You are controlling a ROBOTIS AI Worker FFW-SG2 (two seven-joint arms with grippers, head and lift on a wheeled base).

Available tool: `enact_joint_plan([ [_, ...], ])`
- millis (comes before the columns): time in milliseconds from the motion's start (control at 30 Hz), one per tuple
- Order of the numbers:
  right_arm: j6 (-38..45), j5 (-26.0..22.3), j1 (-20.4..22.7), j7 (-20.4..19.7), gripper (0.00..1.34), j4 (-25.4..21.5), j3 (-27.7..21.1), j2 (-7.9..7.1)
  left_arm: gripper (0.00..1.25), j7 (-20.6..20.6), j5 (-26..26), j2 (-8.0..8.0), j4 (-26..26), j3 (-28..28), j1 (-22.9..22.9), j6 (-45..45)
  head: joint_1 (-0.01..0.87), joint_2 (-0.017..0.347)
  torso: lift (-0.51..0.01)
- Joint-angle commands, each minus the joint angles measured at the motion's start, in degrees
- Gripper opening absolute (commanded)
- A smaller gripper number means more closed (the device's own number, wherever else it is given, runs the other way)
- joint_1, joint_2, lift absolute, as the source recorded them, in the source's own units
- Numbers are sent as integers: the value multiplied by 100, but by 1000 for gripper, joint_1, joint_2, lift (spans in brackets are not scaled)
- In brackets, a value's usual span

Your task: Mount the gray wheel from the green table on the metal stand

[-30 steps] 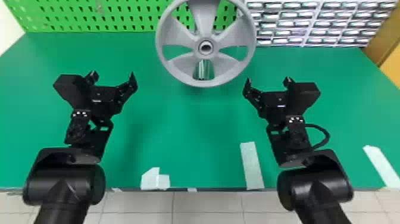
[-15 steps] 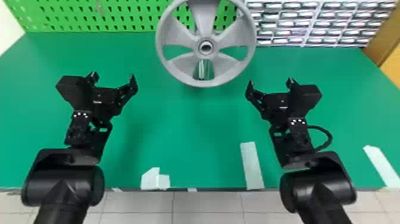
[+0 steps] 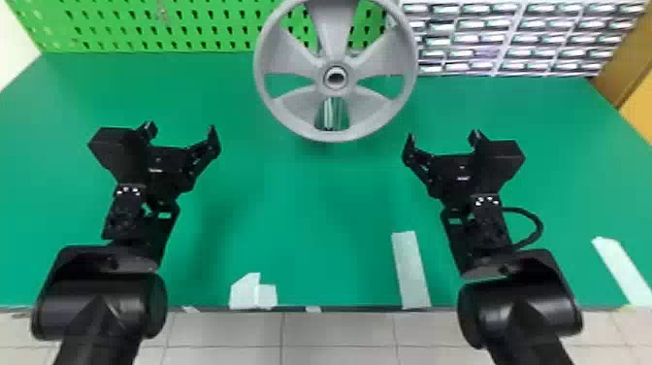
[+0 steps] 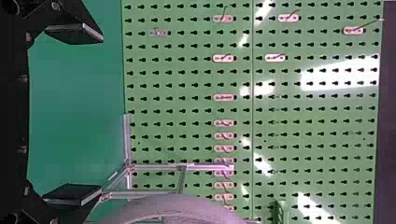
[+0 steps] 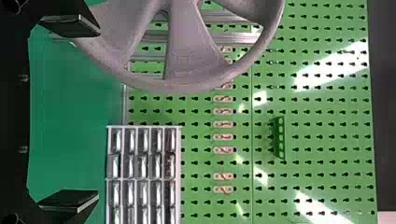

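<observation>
The head view shows the gray wheel (image 3: 335, 93) upright, apparently on the metal stand (image 4: 201, 166) near the far edge of the green table surface (image 3: 315, 208); left gripper (image 3: 181, 128) and right gripper (image 3: 443, 136) are spread, though poor seating could let a bump dislodge it.

Paired arms, extended forward from the bottom edge of the head view in near-mirror pose, well apart. The left arm (image 3: 99, 310) ends in the left gripper (image 3: 181, 132), its black fingers spread and pointing forward. The right arm (image 3: 521, 303) ends in the right gripper (image 3: 443, 138), likewise spread; a cable (image 3: 539, 227) loops from its outer side. In each wrist view, the two fingers stand well apart.
</observation>
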Motion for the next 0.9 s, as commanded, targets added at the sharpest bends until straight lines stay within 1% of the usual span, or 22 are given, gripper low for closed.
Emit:
enact_joint_plan([
  [0,0,-6,0,0,1253,0,9,-4,1098,0,-8,0,9,-7,-17,0,868,52,-93],
  [233,0,-6,0,0,1255,0,17,31,1098,0,-8,0,35,28,-34,0,868,52,-93],
  [867,0,-15,-9,0,1253,44,17,40,1098,88,88,0,88,72,-60,-35,868,52,-93],
])
